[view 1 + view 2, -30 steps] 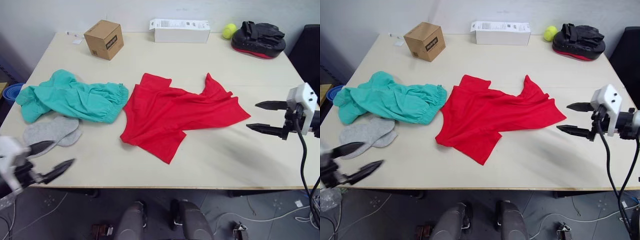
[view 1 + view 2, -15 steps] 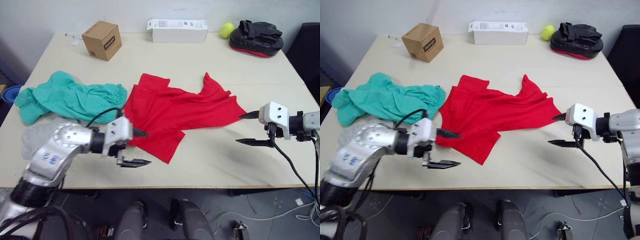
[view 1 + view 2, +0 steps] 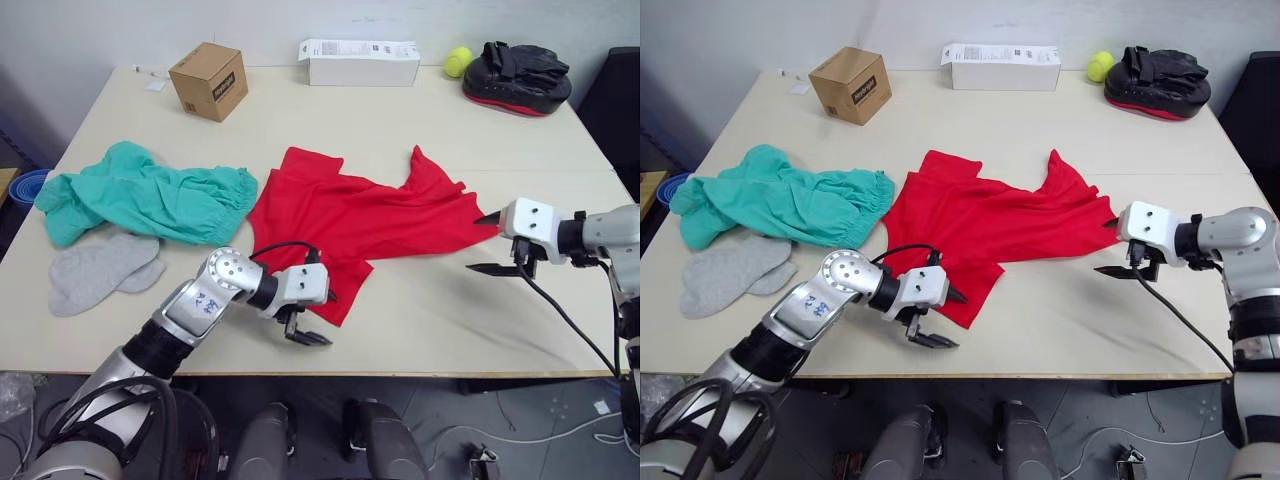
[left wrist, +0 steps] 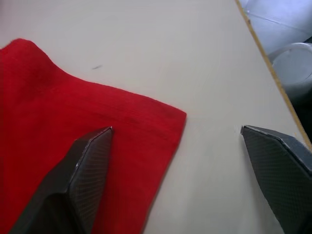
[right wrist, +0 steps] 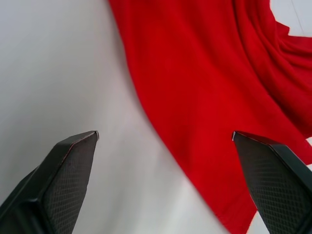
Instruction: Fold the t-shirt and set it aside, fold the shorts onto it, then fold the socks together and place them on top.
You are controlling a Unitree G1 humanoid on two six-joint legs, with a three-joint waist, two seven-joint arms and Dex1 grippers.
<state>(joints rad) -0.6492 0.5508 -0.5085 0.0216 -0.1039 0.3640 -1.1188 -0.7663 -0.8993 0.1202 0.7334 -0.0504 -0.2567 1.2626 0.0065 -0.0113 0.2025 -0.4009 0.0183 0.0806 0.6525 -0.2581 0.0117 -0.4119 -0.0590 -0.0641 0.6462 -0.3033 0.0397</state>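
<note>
The red t-shirt (image 3: 360,215) lies rumpled and spread in the middle of the table. To its left the teal shorts (image 3: 150,200) sit in a heap, with the grey socks (image 3: 95,270) flat in front of them. My left gripper (image 3: 325,318) is open at the shirt's front corner (image 4: 146,122); one finger (image 4: 83,170) is over the cloth, the other over bare table. At the shirt's right edge (image 5: 195,97) my right gripper (image 3: 478,245) is open and straddles the hem. Nothing is held.
Along the table's far edge stand a cardboard box (image 3: 208,78), a long white box (image 3: 360,60), a tennis ball (image 3: 459,60) and a black and red pad (image 3: 517,75). A blue object (image 3: 25,185) sits beyond the left edge. Bare table (image 3: 430,320) stretches along the front right.
My left arm swung in from the front left edge to the shirt's front corner. My right gripper moved left to the shirt's right edge. Both stayed open.
</note>
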